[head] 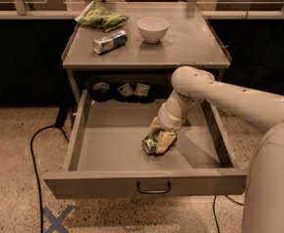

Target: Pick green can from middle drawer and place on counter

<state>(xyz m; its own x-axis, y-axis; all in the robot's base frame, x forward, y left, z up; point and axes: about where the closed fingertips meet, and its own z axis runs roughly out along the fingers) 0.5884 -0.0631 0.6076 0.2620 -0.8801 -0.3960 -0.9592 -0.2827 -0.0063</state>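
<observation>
The green can [150,144] lies on its side on the floor of the open middle drawer [107,147], right of centre and near the front. My gripper [157,139] reaches down into the drawer from the right. Its pale fingers [166,140] sit on either side of the can and are closing on it. The can rests low, at or just above the drawer floor. The counter [190,40] is directly above and behind the drawer.
On the counter stand a white bowl [152,29], a silver-white can [109,41] lying down and a green snack bag [101,16]. Small dark items [126,90] sit at the drawer's back under the counter. A black cable [35,149] and a blue tape cross [56,220] are on the floor at left.
</observation>
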